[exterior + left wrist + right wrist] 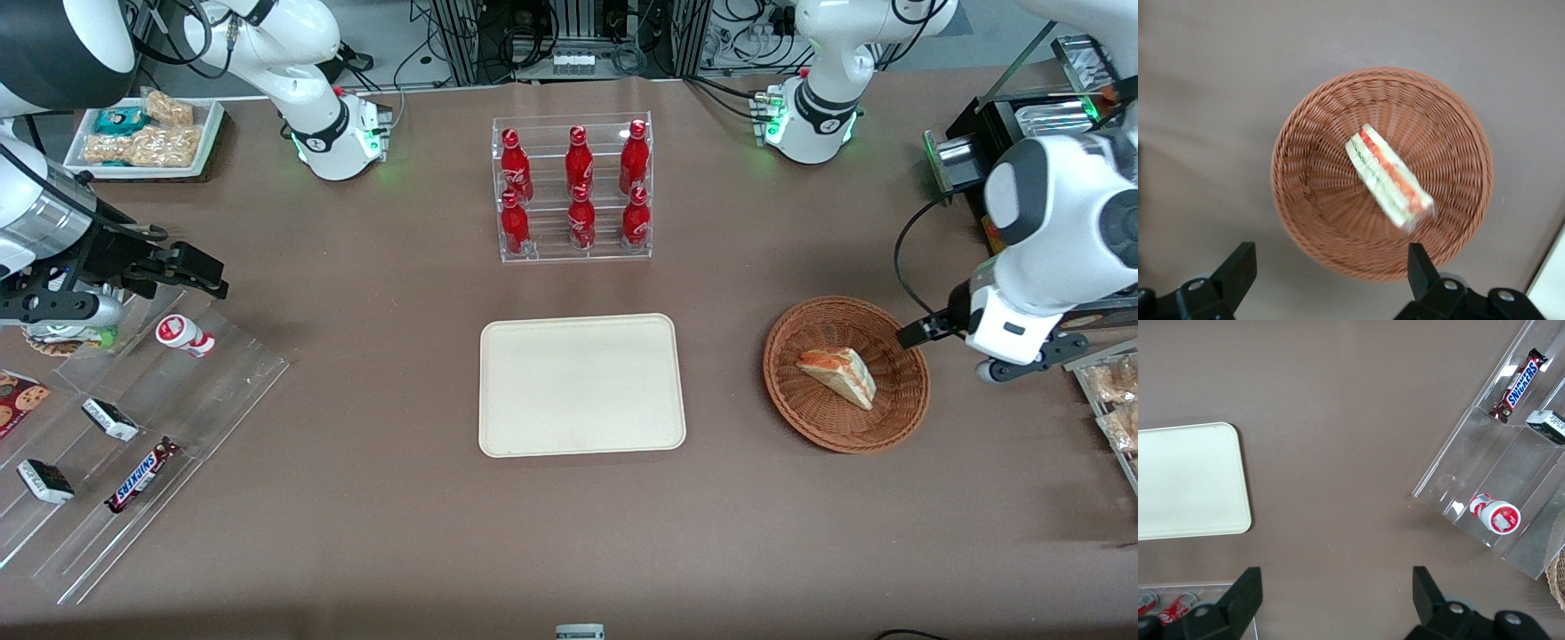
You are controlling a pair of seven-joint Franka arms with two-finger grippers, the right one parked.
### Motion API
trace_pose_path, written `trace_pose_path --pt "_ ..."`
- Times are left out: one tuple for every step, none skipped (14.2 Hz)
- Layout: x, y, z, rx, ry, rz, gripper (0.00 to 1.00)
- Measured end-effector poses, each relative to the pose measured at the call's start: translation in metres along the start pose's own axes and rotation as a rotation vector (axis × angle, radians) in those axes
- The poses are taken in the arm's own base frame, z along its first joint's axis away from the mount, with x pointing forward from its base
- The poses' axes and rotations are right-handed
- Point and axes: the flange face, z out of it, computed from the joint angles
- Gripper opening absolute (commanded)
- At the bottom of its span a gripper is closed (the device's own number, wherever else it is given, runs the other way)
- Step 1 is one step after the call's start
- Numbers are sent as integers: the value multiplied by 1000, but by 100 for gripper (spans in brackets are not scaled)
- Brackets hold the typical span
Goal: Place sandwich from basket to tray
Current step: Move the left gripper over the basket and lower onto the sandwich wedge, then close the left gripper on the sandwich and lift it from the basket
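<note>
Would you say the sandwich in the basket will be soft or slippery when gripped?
The sandwich looks soft, layered bread, so it probably squashes. Its clear wrap may be slippery. It lies loose in the basket. The open end effector hovers above.

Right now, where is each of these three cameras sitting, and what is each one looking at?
Front view: looks down from above the table's front edge at the tray, basket and both arms.
Left wrist view: rides the working arm, looking down into the basket at the sandwich; the open gripper hovers above it.
Right wrist view: on the parked arm, looking down at the tray.
Shared: front and left wrist views both show the sandwich.
</note>
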Motion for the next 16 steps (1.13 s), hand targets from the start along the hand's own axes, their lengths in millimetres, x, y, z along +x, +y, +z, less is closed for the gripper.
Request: trace_pose_path --pt "-4 5 8 -7 9 -99 100" --pt "-8 11 14 -19 24 -194 100" --pt "-12 17 21 -35 40 -281 100" --pt "-16 22 29 -45 48 -350 100" --pt "-19 27 37 -50 47 -403 100" --pt "-20 31 46 -58 50 -445 100" --pt "-19 36 55 -70 55 -480 100" --pt "-19 42 65 -75 54 -506 100" --pt "-18 45 75 -75 50 -522 100" --pt "-17 48 85 -75 45 -530 100" --pt "-16 50 93 -78 45 -533 100" --pt "-15 53 101 -84 48 -532 100" --pt "-15 55 108 -84 45 -530 100" --pt "-16 57 115 -77 38 -529 100" --pt "-17 57 121 -70 30 -528 98" --pt "-17 58 127 -69 27 -528 73"
